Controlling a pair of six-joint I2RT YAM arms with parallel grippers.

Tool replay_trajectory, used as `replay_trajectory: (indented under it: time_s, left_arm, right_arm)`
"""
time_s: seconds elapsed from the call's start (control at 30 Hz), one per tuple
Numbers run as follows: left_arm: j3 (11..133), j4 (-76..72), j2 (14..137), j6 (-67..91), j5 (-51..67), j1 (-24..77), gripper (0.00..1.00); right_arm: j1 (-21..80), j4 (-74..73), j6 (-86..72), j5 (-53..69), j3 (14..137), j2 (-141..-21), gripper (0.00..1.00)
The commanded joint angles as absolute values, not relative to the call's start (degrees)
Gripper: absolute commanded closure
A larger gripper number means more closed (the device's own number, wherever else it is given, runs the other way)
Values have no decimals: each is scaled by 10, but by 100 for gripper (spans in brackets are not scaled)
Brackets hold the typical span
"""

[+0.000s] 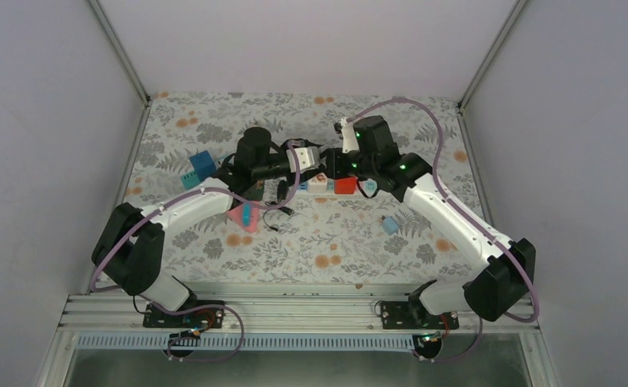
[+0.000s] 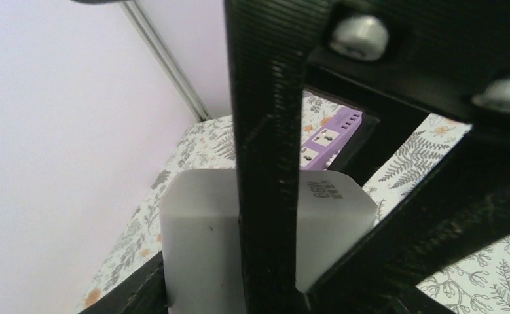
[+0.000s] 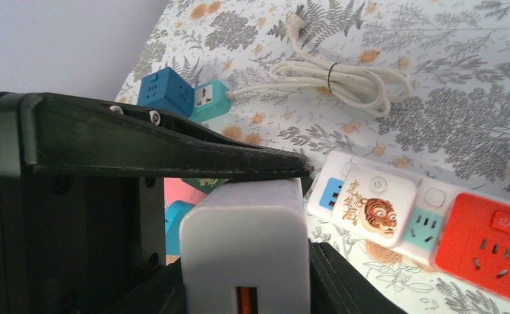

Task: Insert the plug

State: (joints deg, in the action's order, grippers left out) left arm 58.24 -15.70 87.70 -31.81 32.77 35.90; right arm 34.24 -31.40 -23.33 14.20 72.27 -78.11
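**Both grippers clamp the white plug**

On the floral table point(image 1: 326, 242), the two arms meet near the back. A power strip point(image 3: 435, 222) with tiger-printed, teal and red modules lies just on the near side of them. The left gripper point(image 1: 314, 157) and right gripper point(image 1: 338, 165) each grasp the white plug point(image 3: 245, 229), which sits near the strip, not inserted.

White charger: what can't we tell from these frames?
- Prongs: not visible. In the left wrist view a black finger crosses the white charger; the right wrist view shows only its port end.
- Purple strip: mostly hidden by black hardware close to the lens, left wrist view.
- Top view: grip point too small, under both wrists.
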Motion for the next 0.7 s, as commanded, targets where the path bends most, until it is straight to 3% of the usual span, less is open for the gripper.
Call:
replay_trajectory:
  time_s: [0.0, 0.17, 0.23, 0.5, 0.67]
  left_arm:
    - [580, -197, 871, -290, 312, 361, 43]
    - [552, -239, 864, -272, 275, 361, 21]
    - [534, -257, 855, -266, 260, 361, 1]
    - [460, -303, 763, -199, 173, 360, 0]
    - [412, -344, 672, -58, -46, 358, 0]
  right_arm:
    - [352, -309, -241, 96, 753, -803, 71]
    - [352, -313, -245, 56, 755, -802, 84]
    - [350, -320, -243, 33, 757, -796, 84]
    - [273, -411, -199, -35, 767, -795, 84]
    - [221, -437, -177, -54, 728, -802, 84]
